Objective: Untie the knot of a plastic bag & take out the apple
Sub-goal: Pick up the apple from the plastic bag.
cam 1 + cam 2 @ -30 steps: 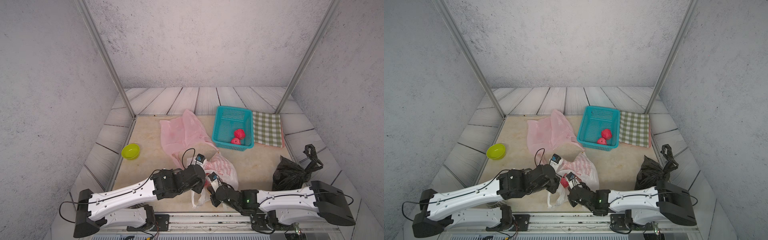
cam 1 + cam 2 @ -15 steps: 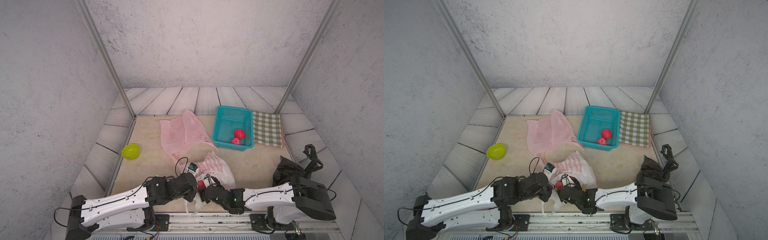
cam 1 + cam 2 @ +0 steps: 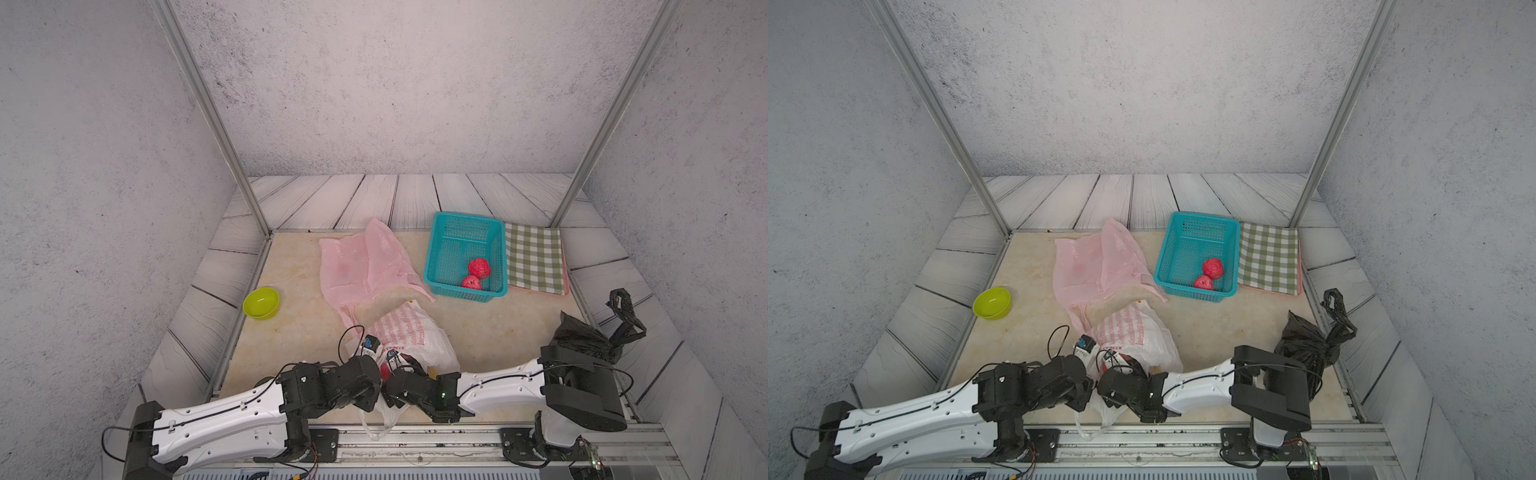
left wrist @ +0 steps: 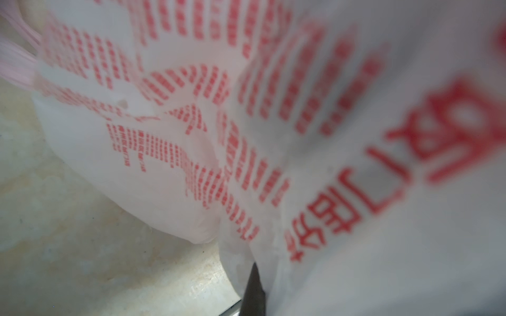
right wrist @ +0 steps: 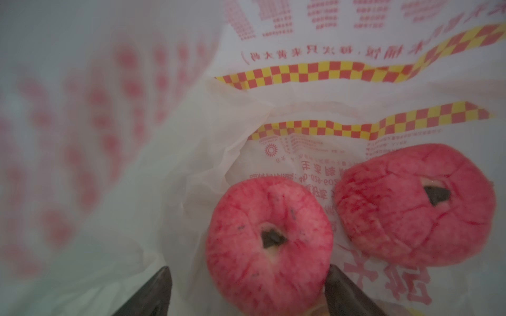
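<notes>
At your left, a green bowl (image 3: 261,302) sits on the tabletop (image 3: 291,336). The left gripper (image 4: 253,290) has its jaws closed, apparently pinching the film of the white printed bag (image 3: 409,332), though that wrist view is blurred. Inside the bag, the right gripper (image 5: 246,294) has its jaws wide, straddling the nearer apple (image 5: 269,242), with another apple (image 5: 413,203) just beside it. Farther right, a teal basket (image 3: 465,217) holds 2 red fruits (image 3: 479,268).
</notes>
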`<state>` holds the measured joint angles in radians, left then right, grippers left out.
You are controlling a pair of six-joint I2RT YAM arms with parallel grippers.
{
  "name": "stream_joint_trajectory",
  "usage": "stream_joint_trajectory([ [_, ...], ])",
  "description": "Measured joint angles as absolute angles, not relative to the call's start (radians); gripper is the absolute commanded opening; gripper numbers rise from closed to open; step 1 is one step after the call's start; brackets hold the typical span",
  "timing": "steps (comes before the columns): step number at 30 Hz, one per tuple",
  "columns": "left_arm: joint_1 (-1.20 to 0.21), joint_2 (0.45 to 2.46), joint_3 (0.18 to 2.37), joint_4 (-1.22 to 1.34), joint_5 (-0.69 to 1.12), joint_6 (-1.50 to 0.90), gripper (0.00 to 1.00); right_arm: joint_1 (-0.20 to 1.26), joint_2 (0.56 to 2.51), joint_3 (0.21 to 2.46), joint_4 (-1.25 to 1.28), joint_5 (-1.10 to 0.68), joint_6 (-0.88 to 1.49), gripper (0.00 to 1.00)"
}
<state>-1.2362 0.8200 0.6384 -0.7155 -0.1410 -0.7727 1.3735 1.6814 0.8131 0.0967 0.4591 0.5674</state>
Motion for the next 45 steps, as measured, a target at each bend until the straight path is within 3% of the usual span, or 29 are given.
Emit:
stream_joint_trajectory([
  [9,-1.237,0.827,0.638,-0.673,-0.125,-0.776,0.0,1.306,1.707,0.838,0.111,0.397,0.596,0.78],
  [15,-1.237,0.832,0.638,-0.671,-0.123,-0.778,0.0,1.293,1.755,0.856,0.181,0.347,0.606,0.66],
  [22,-1.237,0.831,0.638,-0.669,-0.129,-0.779,0.0,1.29,1.753,0.827,0.243,0.326,0.625,0.44],
  [27,-1.237,0.829,0.638,-0.671,-0.15,-0.772,0.0,1.29,1.701,0.797,0.21,0.308,0.624,0.43],
  [45,-1.21,0.958,0.713,-0.611,-0.145,-0.709,0.0,1.386,1.238,0.659,-0.057,0.169,0.542,0.41],
])
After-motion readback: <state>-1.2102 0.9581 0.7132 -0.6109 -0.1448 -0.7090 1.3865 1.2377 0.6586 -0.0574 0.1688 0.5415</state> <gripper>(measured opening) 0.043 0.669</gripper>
